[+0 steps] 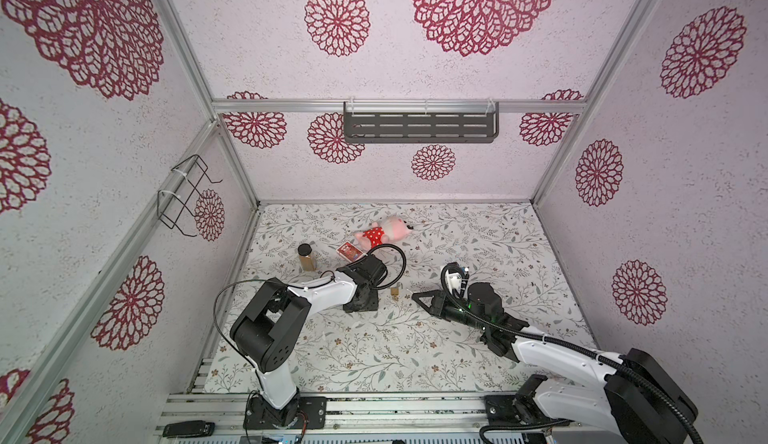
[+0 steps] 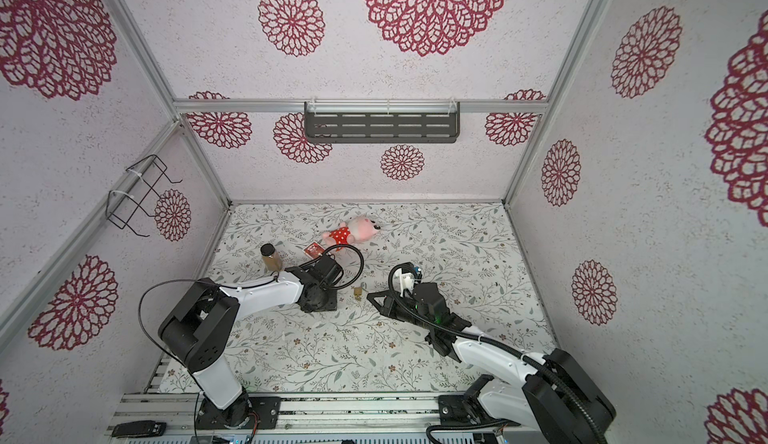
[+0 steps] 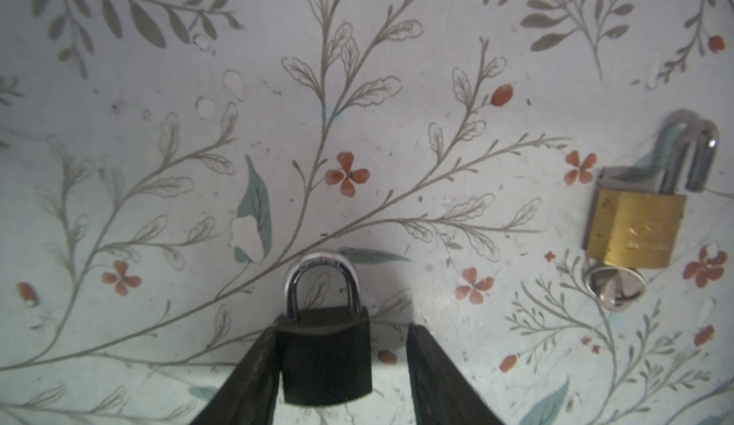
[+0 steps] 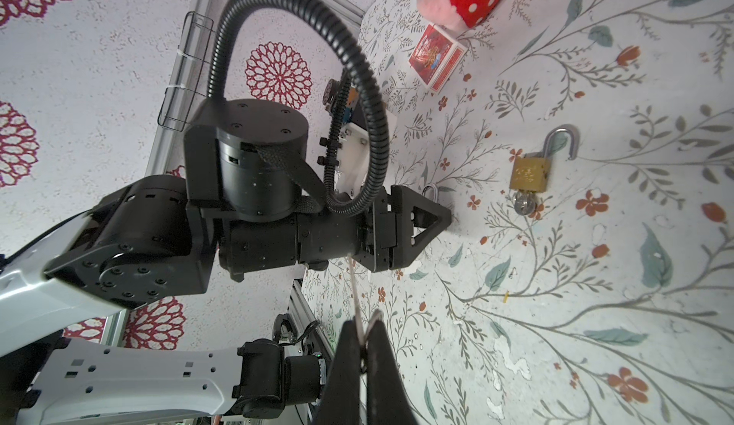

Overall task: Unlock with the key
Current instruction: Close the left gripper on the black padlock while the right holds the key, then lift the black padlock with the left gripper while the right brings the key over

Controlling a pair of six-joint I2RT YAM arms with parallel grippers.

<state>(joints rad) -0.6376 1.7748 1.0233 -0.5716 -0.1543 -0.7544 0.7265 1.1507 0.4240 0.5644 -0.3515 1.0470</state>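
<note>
In the left wrist view, the left gripper (image 3: 343, 329) is standing with its fingers (image 3: 254, 371) spread on either side of a black padlock (image 3: 325, 359). One finger is touching the lock's body while the other is sitting apart from it, with floral table (image 3: 159, 85) showing in the gap. The lock's shackle is pushed home. Both top views are hiding this lock under the downward-pointing gripper (image 1: 361, 303), and the right wrist view is catching only its shackle beside the gripper's tip.

The right gripper (image 4: 363, 325) is holding its fingers pressed together on a thin silver key (image 4: 372, 319), seen edge-on in the right wrist view. In both top views it is too small to make out, though the gripper's tip (image 1: 413, 295) is showing as a closed point.

A brass padlock (image 3: 635, 232) (image 1: 395, 293) is lying on the table just beside the left gripper and between the two grippers. The wrist views are showing its shackle swung open and a second key (image 3: 613, 288) sitting in its base. The top views are giving it only as a small gold block (image 2: 357, 292).
</note>
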